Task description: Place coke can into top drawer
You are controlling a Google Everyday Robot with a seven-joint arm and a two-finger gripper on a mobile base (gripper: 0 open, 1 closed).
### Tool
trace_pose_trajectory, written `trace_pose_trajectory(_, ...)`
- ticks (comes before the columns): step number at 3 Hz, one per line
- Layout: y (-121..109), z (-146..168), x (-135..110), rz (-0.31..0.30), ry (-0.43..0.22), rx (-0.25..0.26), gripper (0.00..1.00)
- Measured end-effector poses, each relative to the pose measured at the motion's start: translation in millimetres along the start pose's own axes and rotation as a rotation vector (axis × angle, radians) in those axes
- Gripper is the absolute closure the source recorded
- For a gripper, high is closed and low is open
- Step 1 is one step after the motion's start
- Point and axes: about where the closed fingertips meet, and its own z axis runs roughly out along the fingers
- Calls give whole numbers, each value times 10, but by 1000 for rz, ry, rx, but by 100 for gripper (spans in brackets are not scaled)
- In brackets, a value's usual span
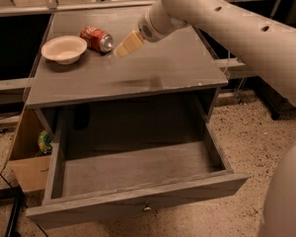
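- While the top drawer [138, 201] stands pulled out, the cabinet top [153, 68] above it carries 2 things.
- Gripper [122, 48] hovers just right of the coke can [96, 38], not touching; open or closed, cannot tell.
- Bowl [64, 49] sits far left.
- Coke can lies on its side beside the bowl.

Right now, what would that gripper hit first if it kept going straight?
Likely the cabinet top just next to the coke can: the gripper hovers beside it, slanting downward. Depth is unclear.

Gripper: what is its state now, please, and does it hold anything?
Gripper: open or closed cannot be told; it holds nothing, hovering just right of the coke can lying on the cabinet top.
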Motion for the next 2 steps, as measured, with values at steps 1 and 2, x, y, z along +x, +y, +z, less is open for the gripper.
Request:
trace_pose_trajectory(1,57,190,-104,-6,-20,-14,0)
trace_pose_trajectory(2,118,333,-226,-16,-37,-32,0)
